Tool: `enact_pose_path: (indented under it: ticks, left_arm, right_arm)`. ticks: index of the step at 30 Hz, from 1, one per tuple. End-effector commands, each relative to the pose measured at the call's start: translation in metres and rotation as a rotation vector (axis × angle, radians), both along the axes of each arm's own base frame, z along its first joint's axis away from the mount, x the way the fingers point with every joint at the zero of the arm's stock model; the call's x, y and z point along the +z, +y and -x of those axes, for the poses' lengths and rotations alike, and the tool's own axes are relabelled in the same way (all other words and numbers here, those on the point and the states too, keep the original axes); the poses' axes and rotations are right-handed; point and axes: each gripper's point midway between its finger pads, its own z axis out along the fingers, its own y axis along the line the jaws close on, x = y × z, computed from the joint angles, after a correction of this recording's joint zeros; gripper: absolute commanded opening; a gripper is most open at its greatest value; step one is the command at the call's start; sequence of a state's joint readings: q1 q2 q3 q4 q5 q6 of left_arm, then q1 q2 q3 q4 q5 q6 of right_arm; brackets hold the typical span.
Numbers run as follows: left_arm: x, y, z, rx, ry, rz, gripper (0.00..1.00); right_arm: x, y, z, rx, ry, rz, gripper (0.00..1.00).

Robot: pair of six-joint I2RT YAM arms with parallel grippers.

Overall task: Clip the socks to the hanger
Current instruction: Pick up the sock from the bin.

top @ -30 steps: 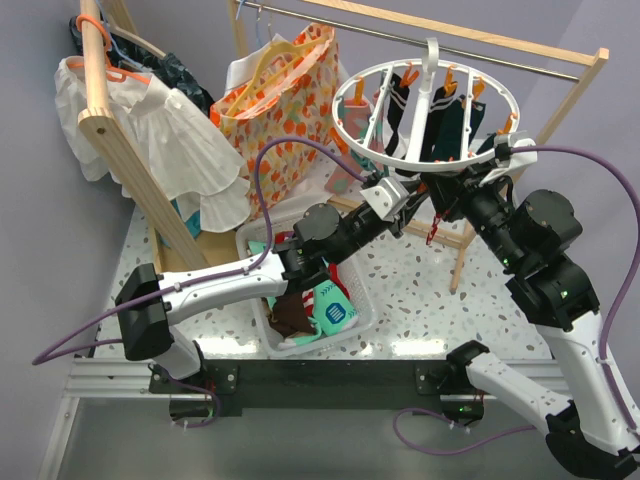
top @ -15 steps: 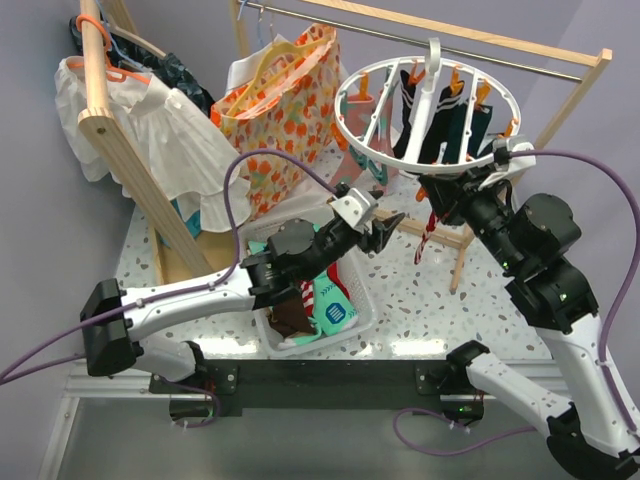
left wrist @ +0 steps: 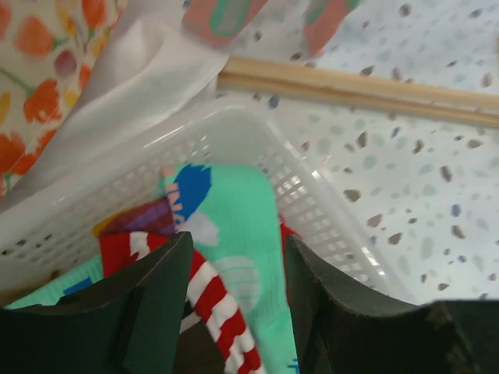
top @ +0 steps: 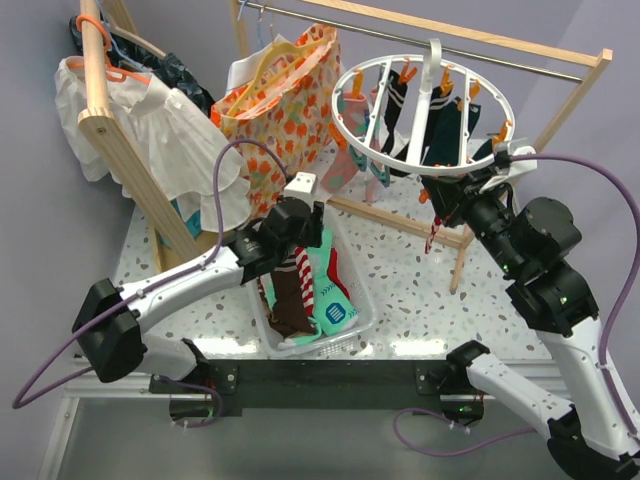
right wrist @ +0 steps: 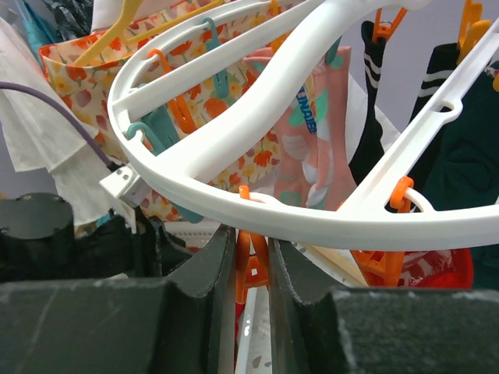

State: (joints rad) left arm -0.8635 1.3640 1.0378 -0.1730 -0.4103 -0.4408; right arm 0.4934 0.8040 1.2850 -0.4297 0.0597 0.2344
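The white ring hanger (top: 420,110) hangs from the metal rod with dark socks (top: 450,125) and a pink sock (top: 345,165) clipped to it. My right gripper (top: 442,203) is at its near rim (right wrist: 312,218), shut on an orange clip (right wrist: 251,265). A red-and-white striped sock (top: 432,235) dangles below that clip. My left gripper (top: 297,258) is open and points down into the white basket (top: 362,290). A red-and-white striped sock (left wrist: 210,296) and a mint sock (left wrist: 242,218) lie between its jaws (left wrist: 238,257), untouched.
An orange-patterned bag (top: 280,100) and a white shirt (top: 170,140) hang at the back left. The wooden rail frame (top: 480,45) crosses the back, with its low bar (left wrist: 351,86) just beyond the basket. Orange and teal clips (right wrist: 168,109) hang from the ring.
My left gripper has come away from the hanger, opened, and swung down and left over the basket. The ring's near rim has sunk slightly. My right gripper keeps its hold on the clip.
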Motion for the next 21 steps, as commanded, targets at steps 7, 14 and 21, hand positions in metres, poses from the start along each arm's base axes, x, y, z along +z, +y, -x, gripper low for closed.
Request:
enact_pose_path:
  ticks: [7, 14, 21]
  left_arm:
    - [-0.086, 0.021, -0.011, 0.089, 0.312, 0.023, 0.46]
    - [-0.137, 0.026, 0.003, 0.113, 0.439, -0.034, 0.45]
    - [-0.124, 0.025, 0.006, 0.093, 0.426, -0.025, 0.10]
  right_arm:
    - [-0.004, -0.003, 0.001, -0.008, -0.005, 0.026, 0.07]
    - [-0.004, -0.005, 0.002, -0.017, -0.012, 0.031, 0.07]
    - [-0.005, -0.006, 0.002, -0.020, -0.010, 0.030, 0.07]
